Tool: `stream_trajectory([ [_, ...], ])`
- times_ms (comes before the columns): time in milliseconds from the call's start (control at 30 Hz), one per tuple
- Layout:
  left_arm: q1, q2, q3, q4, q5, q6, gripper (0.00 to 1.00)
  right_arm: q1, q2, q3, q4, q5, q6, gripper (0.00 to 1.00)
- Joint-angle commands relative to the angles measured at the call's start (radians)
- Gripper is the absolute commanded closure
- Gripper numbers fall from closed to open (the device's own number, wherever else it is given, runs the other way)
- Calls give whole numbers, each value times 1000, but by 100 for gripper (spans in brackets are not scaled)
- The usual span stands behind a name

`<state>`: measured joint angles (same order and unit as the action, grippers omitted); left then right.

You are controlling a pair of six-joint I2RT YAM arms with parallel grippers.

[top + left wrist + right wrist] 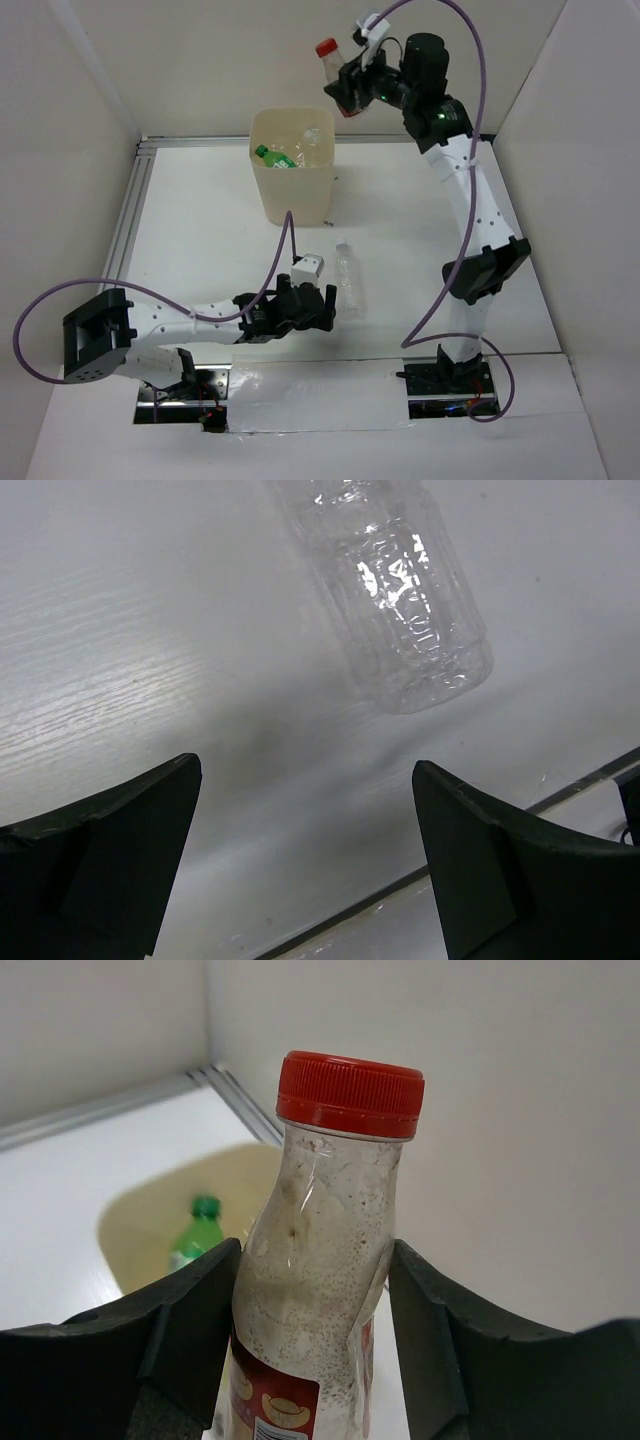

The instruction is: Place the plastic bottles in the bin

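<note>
The cream bin (293, 190) stands at the back centre of the table and holds a green bottle (270, 156) and clear bottles. My right gripper (345, 92) is shut on a clear bottle with a red cap and red label (320, 1270), held in the air just right of the bin's rim. The green bottle (197, 1232) shows in the bin (150, 1220) below. A clear bottle (348, 277) lies on the table in front of the bin. My left gripper (328, 305) is open and empty, low, just left of that bottle's base (400, 590).
White walls close in the table on the left, back and right. An aluminium rail (130, 225) runs along the table's left edge. The left arm's purple cable (285, 240) hangs in front of the bin.
</note>
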<state>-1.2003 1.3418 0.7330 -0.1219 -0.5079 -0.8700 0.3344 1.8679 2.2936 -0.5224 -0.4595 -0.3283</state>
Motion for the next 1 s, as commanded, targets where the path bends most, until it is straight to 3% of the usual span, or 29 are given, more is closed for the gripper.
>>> stream_trajectory([
  [0,-8,17,9,68,12,-47,0,72,138,41,117,-114,96,80],
  [133,-8,17,9,68,12,-47,0,135,239,64,290,-159,185,74],
  [267,-8,8,9,77,23,-58,0,178,339,131,341,-148,232,67],
  [300,-18,8,9,77,23,-69,0,190,359,150,341,-134,232,48],
  [333,-18,8,9,77,23,-69,0,190,385,164,341,-125,232,35],
  [400,-18,23,25,77,23,-78,0,190,386,175,320,-111,232,16],
  [467,-18,52,57,77,23,-78,0,181,367,175,289,-111,221,5],
  [633,-27,155,170,51,14,-89,0,109,234,95,254,-102,221,0],
  [767,-27,272,331,-99,-38,-145,0,-12,38,-64,190,-102,173,0],
  [900,-36,315,365,-84,-70,-165,0,-147,-156,-387,154,-148,153,0],
  [967,-36,399,472,-183,-144,-231,0,-222,-273,-506,142,-171,143,0],
])
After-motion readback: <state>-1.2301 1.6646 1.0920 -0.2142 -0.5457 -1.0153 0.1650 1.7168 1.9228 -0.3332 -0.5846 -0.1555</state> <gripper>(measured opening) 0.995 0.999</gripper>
